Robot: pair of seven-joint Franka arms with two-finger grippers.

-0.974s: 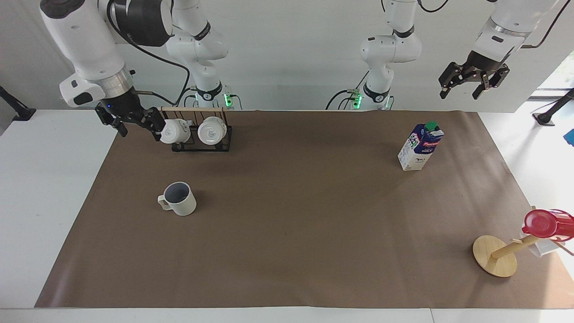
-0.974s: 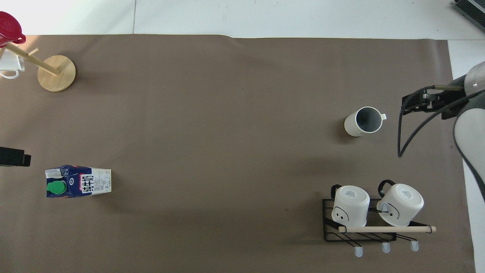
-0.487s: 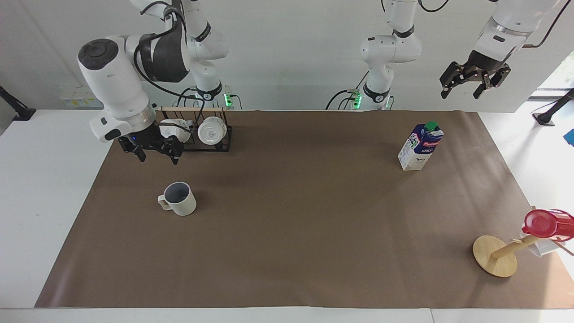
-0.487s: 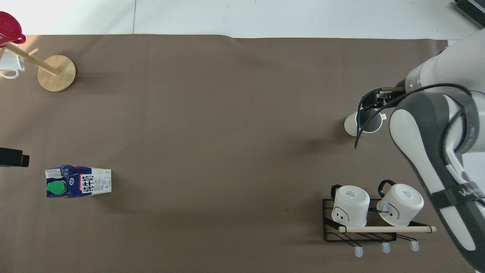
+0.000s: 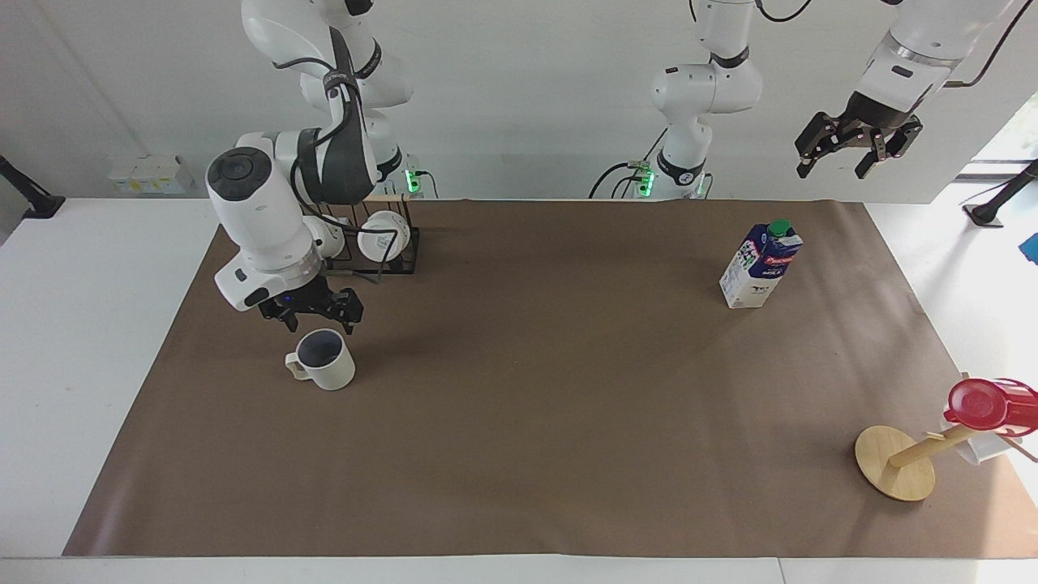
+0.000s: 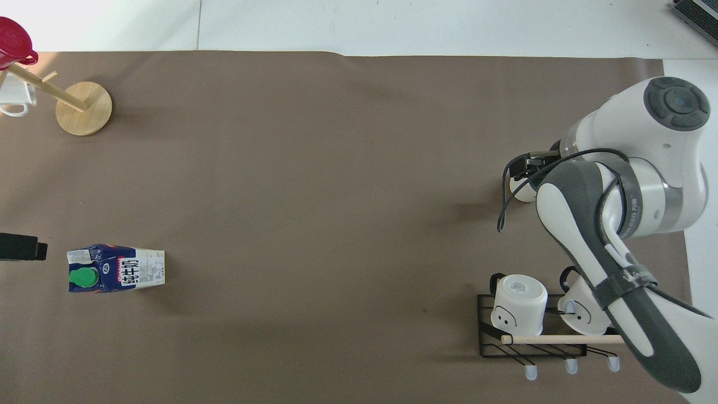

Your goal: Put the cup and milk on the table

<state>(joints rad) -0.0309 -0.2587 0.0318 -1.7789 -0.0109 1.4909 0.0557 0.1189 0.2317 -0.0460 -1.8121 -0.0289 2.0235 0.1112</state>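
Note:
The cream-white ribbed cup [image 5: 323, 362] stands upright on the brown paper of the table [image 5: 81, 341], toward the right arm's end. My right gripper [image 5: 319, 321] hangs open just above its rim, with one finger to each side. In the overhead view the right arm hides most of the cup [image 6: 523, 193], and the gripper [image 6: 525, 170] shows over it. The milk [image 5: 759, 264] stands upright toward the left arm's end and also shows in the overhead view [image 6: 115, 269]. My left gripper [image 5: 850, 154] waits open, high in the air near the milk, and shows only as a dark edge [image 6: 19, 247] from overhead.
A black wire rack with two white mugs [image 5: 381, 239] stands nearer to the robots than the cup and also shows from overhead [image 6: 519, 306]. An upright wooden mug tree [image 5: 896, 462] carries a red cup [image 5: 981, 403] at the left arm's end.
My right arm has moved a little sideways and come down, so the gripper now hangs just above the cup. The left gripper, cup and milk stayed put.

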